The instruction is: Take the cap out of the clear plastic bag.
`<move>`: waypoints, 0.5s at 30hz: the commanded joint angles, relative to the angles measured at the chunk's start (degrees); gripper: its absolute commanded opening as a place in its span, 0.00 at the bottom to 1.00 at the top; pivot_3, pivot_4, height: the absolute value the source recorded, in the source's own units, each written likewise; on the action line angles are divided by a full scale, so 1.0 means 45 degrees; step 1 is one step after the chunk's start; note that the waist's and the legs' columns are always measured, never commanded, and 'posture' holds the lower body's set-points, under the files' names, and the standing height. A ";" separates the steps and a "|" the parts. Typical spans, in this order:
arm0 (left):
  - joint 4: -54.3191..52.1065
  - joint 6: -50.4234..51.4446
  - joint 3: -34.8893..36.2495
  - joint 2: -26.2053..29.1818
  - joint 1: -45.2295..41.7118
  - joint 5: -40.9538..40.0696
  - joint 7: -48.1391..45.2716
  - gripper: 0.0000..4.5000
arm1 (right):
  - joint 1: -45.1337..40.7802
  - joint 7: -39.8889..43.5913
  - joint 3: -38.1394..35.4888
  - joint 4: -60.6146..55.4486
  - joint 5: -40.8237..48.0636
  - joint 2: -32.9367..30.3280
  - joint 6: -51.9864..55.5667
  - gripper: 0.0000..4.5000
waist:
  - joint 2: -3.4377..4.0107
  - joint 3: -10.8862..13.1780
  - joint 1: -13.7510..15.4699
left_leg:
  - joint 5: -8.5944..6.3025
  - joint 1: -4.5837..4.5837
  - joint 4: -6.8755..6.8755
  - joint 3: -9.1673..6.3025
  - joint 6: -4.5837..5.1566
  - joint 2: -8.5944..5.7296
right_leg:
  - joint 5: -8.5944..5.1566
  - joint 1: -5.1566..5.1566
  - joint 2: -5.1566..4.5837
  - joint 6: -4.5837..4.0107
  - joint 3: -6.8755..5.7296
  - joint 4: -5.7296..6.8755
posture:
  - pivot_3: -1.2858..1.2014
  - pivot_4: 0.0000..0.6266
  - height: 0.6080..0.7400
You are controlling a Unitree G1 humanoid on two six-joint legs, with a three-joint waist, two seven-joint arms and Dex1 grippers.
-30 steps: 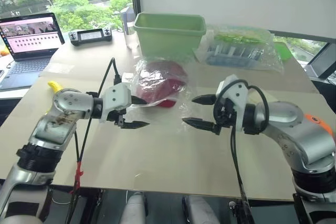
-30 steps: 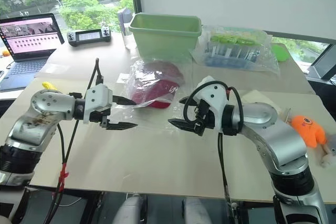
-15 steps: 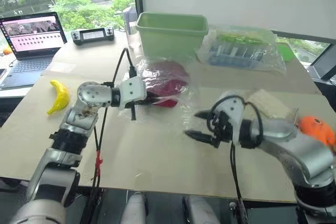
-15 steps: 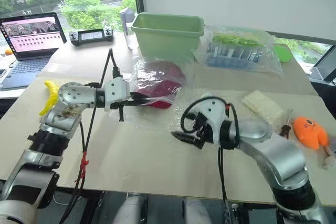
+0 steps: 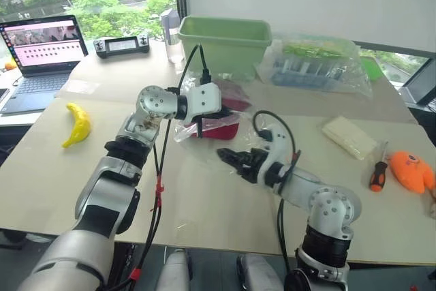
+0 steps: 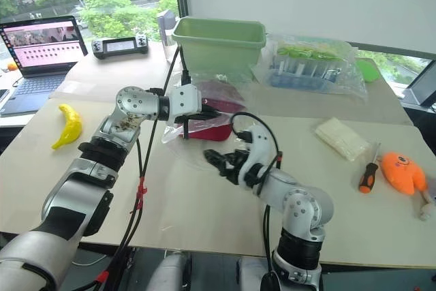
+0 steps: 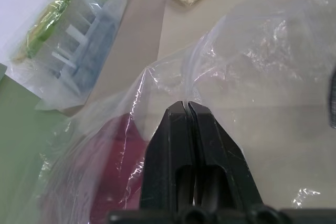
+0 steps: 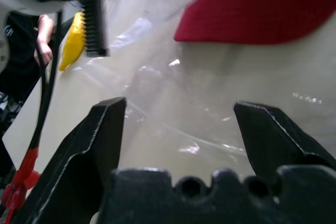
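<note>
Left pincer (image 7: pixel 188 109) pinches the clear plastic bag (image 7: pixel 252 56); open right pincer (image 8: pixel 178 124) faces the cap (image 8: pixel 252 9).

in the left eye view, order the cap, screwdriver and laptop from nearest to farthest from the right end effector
1. cap, just beyond the right end effector
2. screwdriver, off to its right
3. laptop, far left corner

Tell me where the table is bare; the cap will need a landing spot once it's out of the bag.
Bare table lies at the near edge, between the banana and the right gripper, and between that gripper and the screwdriver. It is crowded around the cap, the clear plastic bag and the green bin.
</note>
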 commanded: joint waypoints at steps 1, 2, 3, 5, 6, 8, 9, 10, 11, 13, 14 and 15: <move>0.0005 -0.0356 0.0114 0.0029 -0.0472 0.0099 -0.0123 0.02 | -0.1220 -0.1348 -0.2151 0.2069 0.1828 0.2579 -0.1457 0.87 | 0.0002 -0.0002 -0.0011 | 0.0000 -0.0004 0.0002 0.0000 0.0000 0.0001 | 0.0012 -0.0003 0.0002 -0.0016 0.0001 0.0002 | 0.52 0.24 0.98; 0.0023 -0.0341 0.0141 0.0026 -0.0528 0.0094 -0.0150 0.02 | -0.1339 -0.1549 -0.2189 0.2564 0.2202 0.2606 -0.1806 0.87 | 0.0002 -0.0002 -0.0021 | 0.0000 0.0002 0.0002 -0.0003 0.0001 0.0004 | 0.0013 0.0004 0.0006 -0.0018 -0.0002 0.0003 | 0.52 0.24 0.98; 0.0034 -0.0320 0.0168 0.0023 -0.0572 0.0087 -0.0175 0.02 | -0.1431 -0.1738 -0.2151 0.2937 0.2549 0.2584 -0.2108 0.87 | 0.0003 -0.0003 -0.0052 | 0.0000 0.0010 0.0002 -0.0004 0.0001 0.0004 | 0.0013 0.0009 0.0006 -0.0017 -0.0002 0.0008 | 0.52 0.24 0.98; 0.0035 -0.0276 0.0234 0.0037 -0.0648 0.0077 -0.0195 0.02 | -0.1782 -0.2110 -0.2143 0.4073 0.3320 0.2515 -0.3129 0.87 | -0.0001 -0.0007 -0.0130 | 0.0000 0.0050 0.0002 -0.0004 0.0001 0.0005 | -0.0009 0.0043 0.0009 0.0019 0.0001 0.0010 | 0.52 0.24 0.98; 0.0043 -0.0244 0.0261 0.0040 -0.0674 0.0075 -0.0177 0.02 | -0.1940 -0.2272 -0.2085 0.4562 0.3723 0.2452 -0.3563 0.87 | 0.0000 -0.0007 -0.0189 | 0.0000 0.0075 0.0002 -0.0004 0.0001 0.0006 | -0.0018 0.0066 0.0010 0.0035 0.0003 0.0008 | 0.52 0.24 0.98; 0.0053 -0.0163 0.0305 0.0012 -0.0713 0.0052 -0.0123 0.02 | -0.2103 -0.2475 -0.1670 0.5168 0.4331 0.2192 -0.4147 0.87 | 0.0004 -0.0015 -0.0276 | 0.0002 0.0089 0.0002 -0.0003 0.0003 0.0006 | -0.0012 0.0081 0.0009 0.0036 0.0004 0.0007 | 0.52 0.24 0.98; 0.0026 -0.0111 0.0306 -0.0036 -0.0729 0.0041 -0.0092 0.02 | -0.2172 -0.2565 -0.1419 0.5316 0.4580 0.2055 -0.4376 0.87 | 0.0005 -0.0022 -0.0317 | 0.0003 0.0092 0.0002 -0.0004 0.0006 0.0006 | -0.0010 0.0083 0.0009 0.0038 0.0006 0.0009 | 0.52 0.24 0.98; -0.0001 -0.0097 0.0298 -0.0105 -0.0740 0.0037 -0.0051 0.02 | -0.2221 -0.2637 -0.1193 0.5399 0.4816 0.1914 -0.4590 0.87 | 0.0004 -0.0023 -0.0354 | 0.0003 0.0099 0.0002 -0.0004 0.0006 0.0007 | -0.0011 0.0088 0.0010 0.0038 0.0008 0.0010 | 0.52 0.24 0.98; -0.0088 -0.0038 0.0286 -0.0220 -0.0740 -0.0017 -0.0060 0.02 | -0.2249 -0.2698 -0.0990 0.5422 0.5018 0.1711 -0.4801 0.87 | 0.0005 -0.0023 -0.0371 | 0.0004 0.0101 0.0001 -0.0004 0.0007 0.0009 | -0.0011 0.0088 0.0013 0.0037 0.0008 0.0011 | 0.52 0.24 0.98; -0.0352 0.0231 0.0270 -0.0548 -0.0727 -0.0161 -0.0080 0.02 | -0.2254 -0.2715 -0.0585 0.5378 0.4956 0.1048 -0.5132 0.87 | 0.0004 -0.0023 -0.0393 | 0.0005 0.0085 0.0000 -0.0003 0.0008 0.0008 | -0.0010 0.0063 0.0013 0.0037 0.0013 0.0017 | 0.52 0.24 0.98; -0.0453 0.0359 0.0276 -0.0686 -0.0723 -0.0203 -0.0081 0.02 | -0.2247 -0.2699 -0.0398 0.5362 0.4835 0.0723 -0.5270 0.87 | 0.0004 -0.0023 -0.0395 | 0.0005 0.0082 0.0000 -0.0004 0.0009 0.0008 | -0.0011 0.0061 0.0015 0.0037 0.0012 0.0019 | 0.52 0.24 0.98; -0.0583 0.0565 0.0274 -0.0877 -0.0711 -0.0235 -0.0028 0.02 | -0.2265 -0.2640 -0.0201 0.5293 0.4533 0.0189 -0.5368 0.87 | 0.0005 -0.0022 -0.0399 | 0.0005 0.0072 -0.0002 -0.0004 0.0009 0.0008 | -0.0012 0.0050 0.0016 0.0038 0.0013 0.0019 | 0.52 0.24 0.98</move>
